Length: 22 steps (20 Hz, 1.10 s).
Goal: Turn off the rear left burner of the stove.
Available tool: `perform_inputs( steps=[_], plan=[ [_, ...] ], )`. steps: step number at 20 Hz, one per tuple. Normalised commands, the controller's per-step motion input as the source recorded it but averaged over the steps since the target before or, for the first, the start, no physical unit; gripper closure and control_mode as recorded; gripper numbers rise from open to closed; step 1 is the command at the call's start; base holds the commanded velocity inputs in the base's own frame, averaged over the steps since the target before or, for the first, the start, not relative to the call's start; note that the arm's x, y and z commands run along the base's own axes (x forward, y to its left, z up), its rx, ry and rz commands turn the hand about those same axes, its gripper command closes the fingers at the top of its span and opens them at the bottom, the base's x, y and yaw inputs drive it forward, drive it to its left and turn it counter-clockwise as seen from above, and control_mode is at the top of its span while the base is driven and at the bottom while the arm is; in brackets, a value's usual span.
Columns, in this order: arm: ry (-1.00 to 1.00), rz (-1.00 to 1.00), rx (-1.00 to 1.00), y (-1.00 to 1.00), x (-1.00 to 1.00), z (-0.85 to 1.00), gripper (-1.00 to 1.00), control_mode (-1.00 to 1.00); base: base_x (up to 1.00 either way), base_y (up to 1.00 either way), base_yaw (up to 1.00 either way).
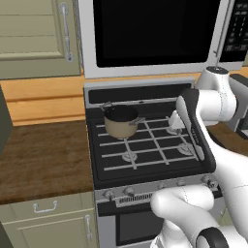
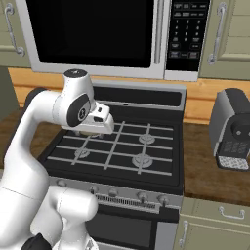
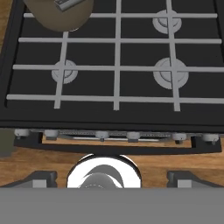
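Fingers (image 3: 109, 178): held wide apart, nothing gripped (tips low in the hand view).
Knobs (image 3: 102, 134): to be approached squarely; the rear left burner's (image 1: 114, 127) knob is to be confirmed first.
Saucepan (image 1: 120, 121): avoided.

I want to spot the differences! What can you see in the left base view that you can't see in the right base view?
The left base view alone shows the tan saucepan sitting at the stove's rear left; in the right base view the arm covers that spot. The right base view alone shows a coffee machine on the counter. Both show the stove with its grates, front knobs and the microwave.
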Motion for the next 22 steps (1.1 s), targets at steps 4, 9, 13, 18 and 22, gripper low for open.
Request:
perform_inputs(
  steps=[4,9,13,18,22],
  plan=[
    [0.00,0.00,0.00,0.00,0.00,0.00,-1.00,-1.00,0.00,0.00,0.00],
    [0.00,0.00,0.00,0.00,0.00,0.00,-1.00,-1.00,0.00,0.00,0.00],
    [0.00,0.00,0.00,-0.04,-0.09,-0.01,-1.00,-1.00,0.00,0.00,0.00],
    [-0.01,0.00,0.00,-0.03,-0.05,-0.02,-1.00,1.00,-0.08,-0.15,0.00],
    [0.00,0.00,0.00,0.00,0.00,0.00,-1.00,1.00,0.00,-0.18,0.00]
  ],
)
